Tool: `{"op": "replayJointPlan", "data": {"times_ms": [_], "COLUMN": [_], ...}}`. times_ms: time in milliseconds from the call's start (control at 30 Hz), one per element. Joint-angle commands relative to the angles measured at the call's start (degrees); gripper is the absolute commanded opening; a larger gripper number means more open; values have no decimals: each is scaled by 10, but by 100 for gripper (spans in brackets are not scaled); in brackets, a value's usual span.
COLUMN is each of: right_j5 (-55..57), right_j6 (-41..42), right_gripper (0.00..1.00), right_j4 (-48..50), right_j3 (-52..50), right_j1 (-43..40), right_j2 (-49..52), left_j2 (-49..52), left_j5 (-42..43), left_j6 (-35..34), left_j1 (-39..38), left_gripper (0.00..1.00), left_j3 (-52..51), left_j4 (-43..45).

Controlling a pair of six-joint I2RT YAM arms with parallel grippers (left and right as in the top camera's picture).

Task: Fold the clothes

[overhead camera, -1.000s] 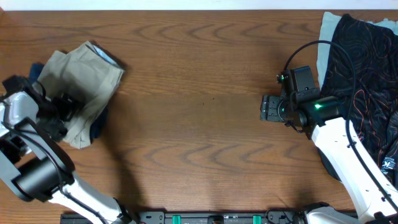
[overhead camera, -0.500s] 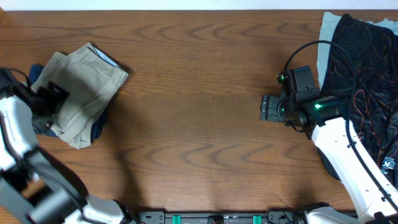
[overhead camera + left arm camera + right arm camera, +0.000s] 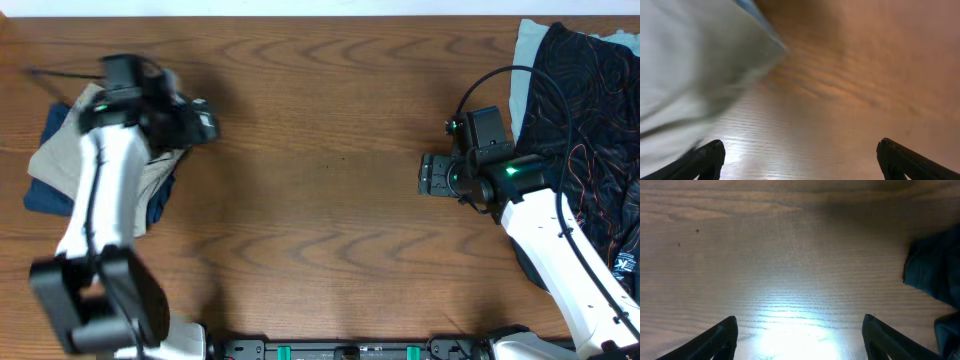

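Item: khaki shorts (image 3: pixel 52 155), folded, at the counter's (image 3: pixel 320 220) left end. Both the left tool (image 3: pixel 801 162) and right tool (image 3: pixel 799 340) spread wide, empty. We judge ourselves between garments; next, fetch one from the dark pile (image 3: pixel 585 100).

White-shelled right arm (image 3: pixel 560 240) with black joints, green light (image 3: pixel 512 170), looping black cable (image 3: pixel 490 75), black fingers (image 3: pixel 720 335).

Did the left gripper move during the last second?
Yes. Rising above the table, the left gripper swung right, from the left side of the shorts to their right edge.
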Motion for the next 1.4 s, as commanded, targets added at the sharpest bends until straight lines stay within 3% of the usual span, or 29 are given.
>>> {"op": "replayJointPlan", "data": {"times_ms": [0, 433, 533, 800, 967, 1100, 1367], "right_j5": [6, 6, 6, 6, 6, 5, -33], "right_j6": [0, 0, 0, 0, 0, 2, -1], "right_gripper": [78, 79, 78, 79, 83, 86, 90], "right_j4": [-5, -17, -23, -14, -4, 12, -2], "right_j3": [1, 1, 1, 1, 1, 1, 1], "right_j1": [-1, -1, -1, -1, -2, -16, -66], "right_j2": [-8, -8, -8, -8, -8, -8, -8], "left_j2": [62, 167, 166, 152, 115, 89, 83], "left_j5": [0, -30, -29, 92, 107, 66, -42], "left_j6": [51, 47, 5, -12, 10, 23, 22], "left_j1": [-21, 45, 66, 68, 20, -45, -165], "left_gripper": [98, 98, 98, 98, 98, 98, 98], "left_j3": [3, 3, 14, 36, 36, 36, 36], "left_j4": [0, 147, 174, 172, 137, 86, -148]}}
